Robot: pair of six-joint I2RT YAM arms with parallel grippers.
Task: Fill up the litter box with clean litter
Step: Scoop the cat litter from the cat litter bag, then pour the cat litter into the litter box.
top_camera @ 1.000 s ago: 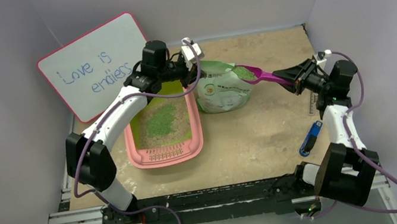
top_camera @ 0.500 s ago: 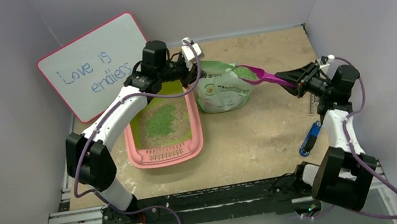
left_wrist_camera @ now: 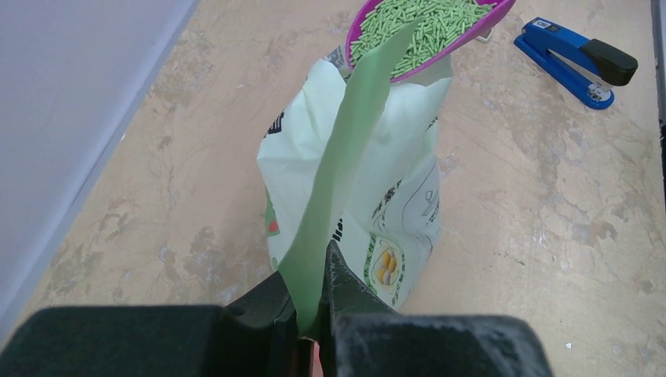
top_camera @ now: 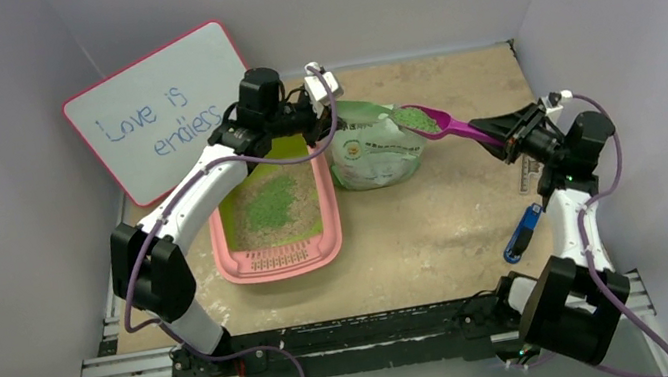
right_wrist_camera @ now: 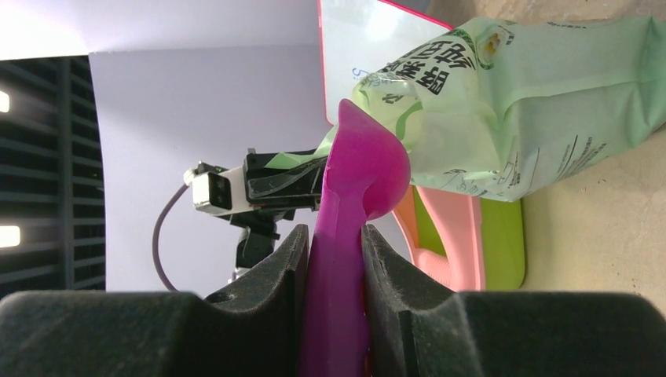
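Our left gripper (left_wrist_camera: 320, 271) pinches the bag (left_wrist_camera: 369, 196) by its flap to hold the mouth open, while our right gripper (right_wrist_camera: 334, 247) clamps the scoop (right_wrist_camera: 365, 165), heaped with clean litter (left_wrist_camera: 416, 20), level at the mouth of the bag

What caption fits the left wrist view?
Left fingers pinch the pale green printed bag; magenta plastic scoop of green litter at its mouth.
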